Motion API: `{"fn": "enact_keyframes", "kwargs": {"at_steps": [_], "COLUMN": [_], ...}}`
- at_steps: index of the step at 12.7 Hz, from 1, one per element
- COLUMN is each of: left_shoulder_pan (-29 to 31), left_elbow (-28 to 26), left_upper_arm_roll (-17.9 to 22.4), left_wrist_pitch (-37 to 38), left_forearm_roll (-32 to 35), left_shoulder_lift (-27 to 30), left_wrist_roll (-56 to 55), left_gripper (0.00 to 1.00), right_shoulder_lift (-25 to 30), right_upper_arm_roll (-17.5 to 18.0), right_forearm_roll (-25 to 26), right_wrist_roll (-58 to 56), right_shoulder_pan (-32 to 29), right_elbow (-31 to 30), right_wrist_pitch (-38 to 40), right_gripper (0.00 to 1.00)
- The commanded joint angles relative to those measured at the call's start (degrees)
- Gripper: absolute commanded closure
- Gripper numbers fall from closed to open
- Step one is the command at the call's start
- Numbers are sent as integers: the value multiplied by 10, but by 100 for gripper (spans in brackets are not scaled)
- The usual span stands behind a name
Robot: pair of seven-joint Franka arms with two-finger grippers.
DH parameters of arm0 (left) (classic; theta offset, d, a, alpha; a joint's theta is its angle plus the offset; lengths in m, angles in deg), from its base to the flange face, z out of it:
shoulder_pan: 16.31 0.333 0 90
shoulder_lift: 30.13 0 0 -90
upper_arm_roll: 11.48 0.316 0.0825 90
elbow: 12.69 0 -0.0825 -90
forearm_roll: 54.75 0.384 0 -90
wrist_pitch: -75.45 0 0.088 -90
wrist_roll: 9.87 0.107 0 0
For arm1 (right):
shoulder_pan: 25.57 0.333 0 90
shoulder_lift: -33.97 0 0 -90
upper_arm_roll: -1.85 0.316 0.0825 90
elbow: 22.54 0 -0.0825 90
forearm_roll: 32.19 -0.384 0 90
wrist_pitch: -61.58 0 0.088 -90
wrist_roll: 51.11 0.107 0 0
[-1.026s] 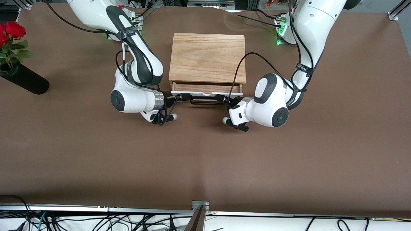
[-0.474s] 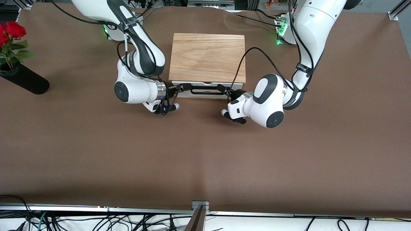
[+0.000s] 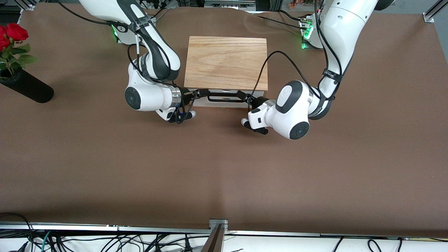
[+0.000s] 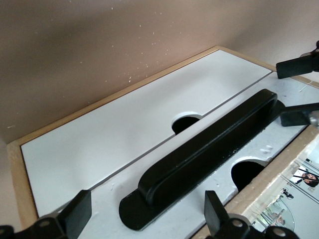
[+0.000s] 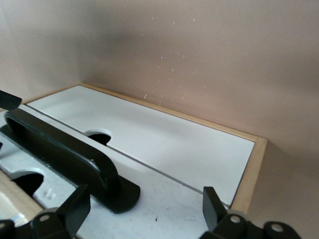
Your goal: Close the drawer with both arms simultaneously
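The black two-finger left gripper and the black two-finger right gripper both stand spread apart, gripping nothing, one at each end of the wide black wire handle. A second ago the shallow light-wood drawer with its white front panel stood pulled out; now it sits pushed into the light oak box. Only the wrist views show the half-round notches in the white panels and each gripper's fingers straddling the handle.
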Motion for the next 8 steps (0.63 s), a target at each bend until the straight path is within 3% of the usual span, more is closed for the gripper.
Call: {"fn": "enact_keyframes", "kwargs": {"at_steps": [1, 2, 5, 8], "left_shoulder_pan": [14, 21, 49, 101], "left_elbow": [32, 51, 83, 90], "left_upper_arm_roll": [7, 8, 7, 7], "left_wrist_pitch": [17, 17, 17, 17], "left_forearm_roll": [-5, 7, 136, 221], "left_shoulder_lift": [13, 16, 56, 119], "left_wrist_roll": [1, 2, 4, 8], "left_gripper": [0, 0, 0, 0], "right_shoulder_lift": [17, 17, 20, 94], "right_upper_arm_roll": [-56, -91, -169, -195], "right_forearm_roll": [0, 15, 87, 221], "right_wrist_roll": [-4, -5, -5, -1], "right_shoulder_pan": [-6, -7, -7, -7], "right_elbow": [54, 81, 167, 179], "right_wrist_pitch": [87, 125, 235, 287], "right_gripper": [0, 0, 0, 0]}}
